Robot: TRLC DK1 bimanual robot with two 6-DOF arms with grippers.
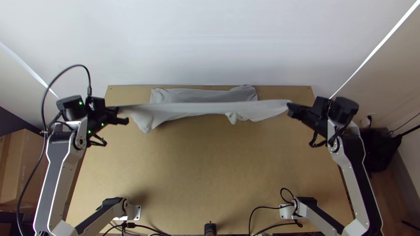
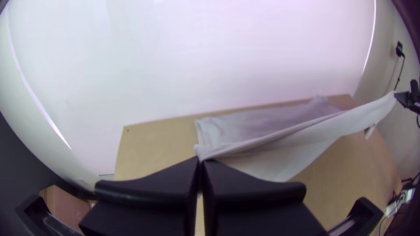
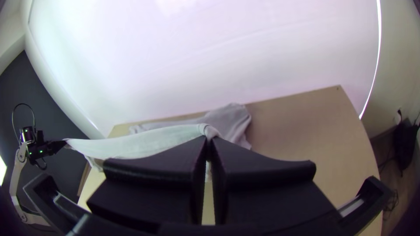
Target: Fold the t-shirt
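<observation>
The left claw (image 1: 116, 110) and the right claw (image 1: 289, 106) stand well apart over the far half of the table (image 1: 210, 170), each clenched with a pinch of the t-shirt (image 1: 197, 108) between its fingertips. The pale grey t-shirt is pulled into a long, narrow band from one claw to the other, raised and fairly taut along its upper edge. Just inward of the left claw a loose corner droops below the band; a smaller bunched bit hangs from its lower edge, nearer the right claw than the left. Between the claws and a little beyond them, another part of the shirt lies on the table by its far edge, rumpled at the end towards the right claw. A white wall (image 1: 210, 39) rises beyond both claws.
</observation>
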